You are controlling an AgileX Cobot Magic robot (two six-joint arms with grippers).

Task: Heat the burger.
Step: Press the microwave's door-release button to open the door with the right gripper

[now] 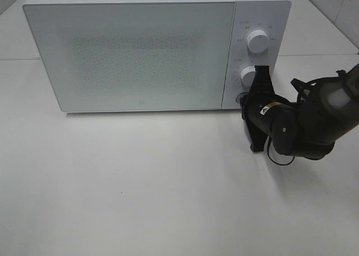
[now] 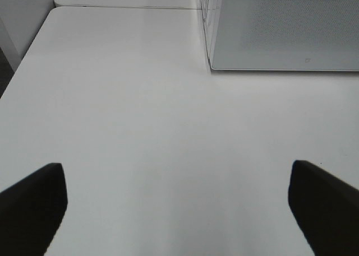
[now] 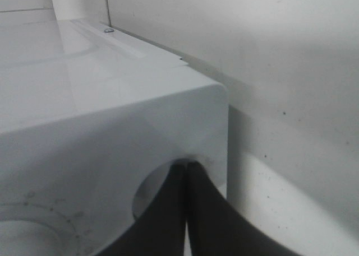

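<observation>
My right gripper [image 3: 187, 167] is closed, its tips together at the round button [image 3: 147, 197] low on the microwave [image 1: 140, 54] panel, below 2 dials [image 1: 257, 42]. My left gripper [image 2: 179, 211] hangs spread wide over the white table [image 1: 140, 183], holding nothing. The door [image 1: 132, 54] is shut, and I cannot tell where the burger is. Pale wall tiles [image 1: 336, 4] show far right.

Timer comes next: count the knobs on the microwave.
2. Upper knob high on the microwave's right panel; lower knob just below it. The right gripper covers the panel beneath, so another may be hidden.
</observation>
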